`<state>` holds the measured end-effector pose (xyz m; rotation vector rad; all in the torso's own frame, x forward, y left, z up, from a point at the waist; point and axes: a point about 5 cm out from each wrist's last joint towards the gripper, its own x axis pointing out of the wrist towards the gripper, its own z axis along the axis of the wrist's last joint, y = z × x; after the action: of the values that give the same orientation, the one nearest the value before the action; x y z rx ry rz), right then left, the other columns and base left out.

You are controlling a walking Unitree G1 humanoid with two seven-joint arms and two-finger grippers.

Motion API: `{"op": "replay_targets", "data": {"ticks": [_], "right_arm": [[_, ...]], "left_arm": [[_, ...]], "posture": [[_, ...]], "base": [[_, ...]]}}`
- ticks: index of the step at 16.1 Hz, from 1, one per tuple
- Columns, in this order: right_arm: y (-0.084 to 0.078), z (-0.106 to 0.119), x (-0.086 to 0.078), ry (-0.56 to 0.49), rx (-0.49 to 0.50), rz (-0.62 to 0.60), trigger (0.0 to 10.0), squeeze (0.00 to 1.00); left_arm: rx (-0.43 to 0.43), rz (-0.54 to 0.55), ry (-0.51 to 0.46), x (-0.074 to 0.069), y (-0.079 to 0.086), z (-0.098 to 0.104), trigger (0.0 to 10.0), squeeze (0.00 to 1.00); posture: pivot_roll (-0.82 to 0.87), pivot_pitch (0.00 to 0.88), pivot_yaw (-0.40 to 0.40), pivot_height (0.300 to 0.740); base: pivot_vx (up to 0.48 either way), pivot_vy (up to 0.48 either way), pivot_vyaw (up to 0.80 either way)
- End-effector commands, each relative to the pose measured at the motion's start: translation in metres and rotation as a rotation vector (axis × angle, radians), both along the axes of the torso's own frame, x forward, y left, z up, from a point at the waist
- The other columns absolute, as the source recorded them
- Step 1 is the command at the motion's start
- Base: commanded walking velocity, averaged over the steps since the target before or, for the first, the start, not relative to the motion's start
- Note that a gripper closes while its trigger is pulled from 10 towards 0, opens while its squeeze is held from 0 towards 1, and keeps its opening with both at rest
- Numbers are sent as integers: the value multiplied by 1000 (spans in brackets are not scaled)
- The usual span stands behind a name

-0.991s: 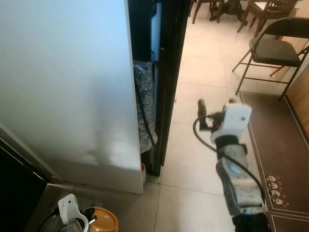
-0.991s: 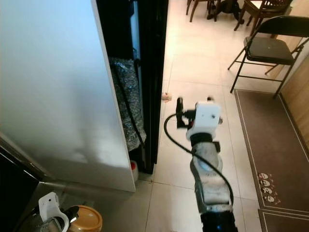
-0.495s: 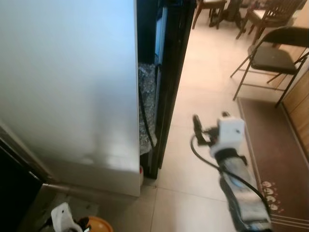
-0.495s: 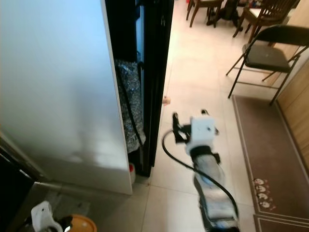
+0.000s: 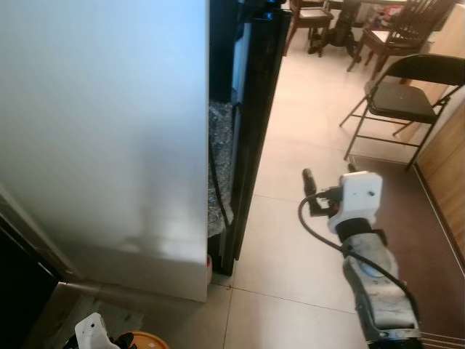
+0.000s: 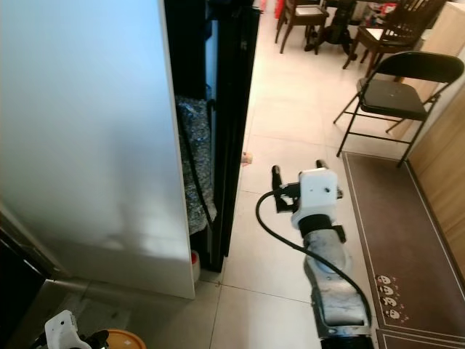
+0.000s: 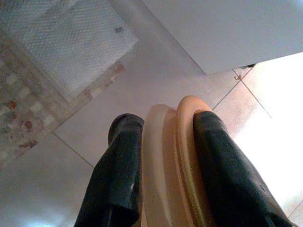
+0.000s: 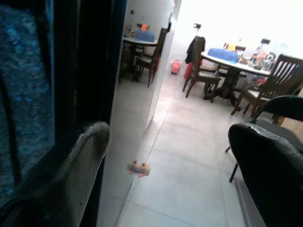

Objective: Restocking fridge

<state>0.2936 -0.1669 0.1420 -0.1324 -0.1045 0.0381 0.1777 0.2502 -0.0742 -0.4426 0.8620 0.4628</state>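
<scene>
Left wrist view: left gripper (image 7: pixel 163 175) clamps a tan lidded container (image 7: pixel 173 156) well above the floor, likely rigid, light, slippery at the rim; right gripper (image 8: pixel 165 156) spread wide, empty, near the fridge (image 5: pixel 109 131) edge.

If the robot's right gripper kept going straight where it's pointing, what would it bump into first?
Probably nothing soon. The right gripper, jaws open, points along bare floor tiles just beside the black fridge door. Far ahead stands a dining table; depth is hard to judge.
</scene>
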Motion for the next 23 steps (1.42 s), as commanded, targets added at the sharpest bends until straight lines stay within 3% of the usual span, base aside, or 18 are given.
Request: {"op": "replay_targets", "data": {"ticks": [1, 7, 10, 16, 23], "right_arm": [[-1, 0, 1, -3, 14, -7, 10000, 0], [-12, 2, 5, -3, 33, -45, 10000, 0], [-20, 0, 4, 0, 69, -102, 10000, 0], [11, -9, 5, 13, 122, -38, 10000, 0], [18, -4, 20, -1, 136, -2, 10000, 0]], "left_arm": [[-14, -3, 15, -3, -4, -3, 10000, 0], [-18, -11, 17, -1, -11, -4, 10000, 0], [-16, -27, 11, 3, -13, -2, 10000, 0], [33, -24, -15, 11, 6, 7, 10000, 0], [58, -35, -17, 14, 6, 9, 10000, 0]], "posture": [[-231, 1, -33, 740], [-284, 6, -39, 740], [-303, 18, -6, 740], [-261, 16, 34, 740], [-199, 4, 9, 740]], "base": [[0, 0, 0], [0, 0, 0], [0, 0, 0], [0, 0, 0], [38, 0, 0]]}}
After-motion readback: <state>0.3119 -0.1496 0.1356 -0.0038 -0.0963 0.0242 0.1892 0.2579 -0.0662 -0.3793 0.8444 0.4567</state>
